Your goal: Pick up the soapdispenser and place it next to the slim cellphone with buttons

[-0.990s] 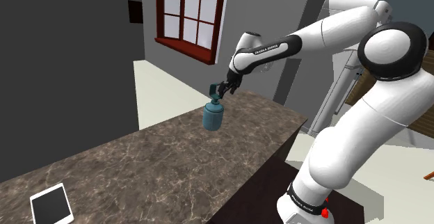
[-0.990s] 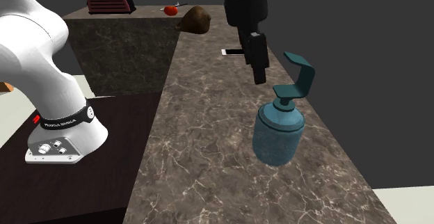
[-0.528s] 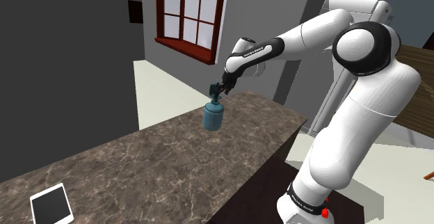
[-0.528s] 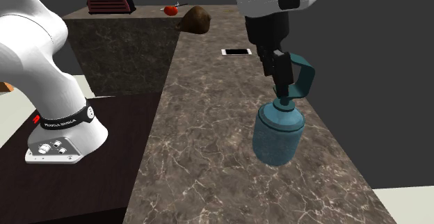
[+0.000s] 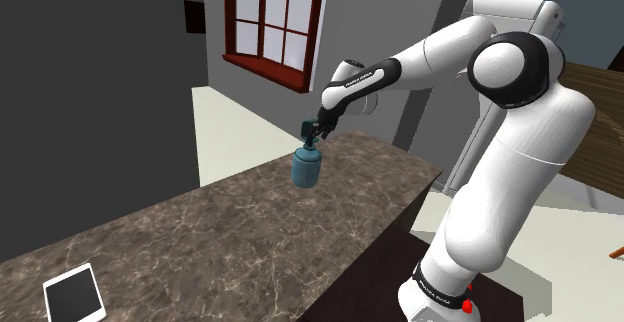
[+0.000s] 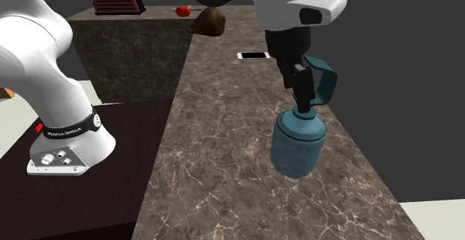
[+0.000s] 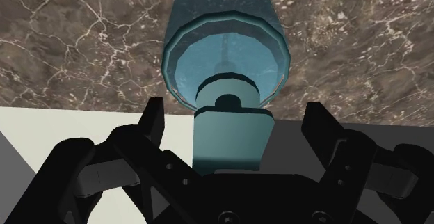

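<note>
Even flat lighting, faint shadows, sharp

FRANKA EMIKA on forearm (image 5: 362, 73), base band (image 6: 67, 132) (faint)

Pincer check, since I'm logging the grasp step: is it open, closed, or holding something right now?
Pincer: open, straddling the pump head of the teal soap dispenser without touching it; holding nothing.
</note>
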Controlling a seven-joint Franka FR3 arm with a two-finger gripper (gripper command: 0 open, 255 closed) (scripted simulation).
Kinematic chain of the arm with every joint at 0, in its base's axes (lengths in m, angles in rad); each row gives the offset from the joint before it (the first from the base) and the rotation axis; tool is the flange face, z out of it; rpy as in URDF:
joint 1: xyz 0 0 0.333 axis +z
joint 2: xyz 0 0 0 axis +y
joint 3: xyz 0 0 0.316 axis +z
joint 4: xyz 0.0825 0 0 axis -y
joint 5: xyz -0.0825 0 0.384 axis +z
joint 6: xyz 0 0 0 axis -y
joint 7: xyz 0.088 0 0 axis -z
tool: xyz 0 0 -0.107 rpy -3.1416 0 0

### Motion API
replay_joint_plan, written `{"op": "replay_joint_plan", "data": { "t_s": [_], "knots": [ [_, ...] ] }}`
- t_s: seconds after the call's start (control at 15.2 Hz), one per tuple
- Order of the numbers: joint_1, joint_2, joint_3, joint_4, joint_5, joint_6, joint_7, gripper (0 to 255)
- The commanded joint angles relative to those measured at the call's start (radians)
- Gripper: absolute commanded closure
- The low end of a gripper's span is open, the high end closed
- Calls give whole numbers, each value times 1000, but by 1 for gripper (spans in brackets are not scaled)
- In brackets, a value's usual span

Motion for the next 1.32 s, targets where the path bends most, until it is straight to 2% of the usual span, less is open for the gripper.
{"op": "replay_joint_plan", "data": {
  "t_s": [0.0,0.13,0.2,0.79,1.25],
  "knots": [
    [0,0,0,0,0,0,0,0],
    [0,0,0,0,0,0,0,0],
    [0,0,0,0,0,0,0,255],
    [0,0,0,0,0,0,0,255],
    [-3,-52,3,45,-37,-93,30,255]
  ]
}}
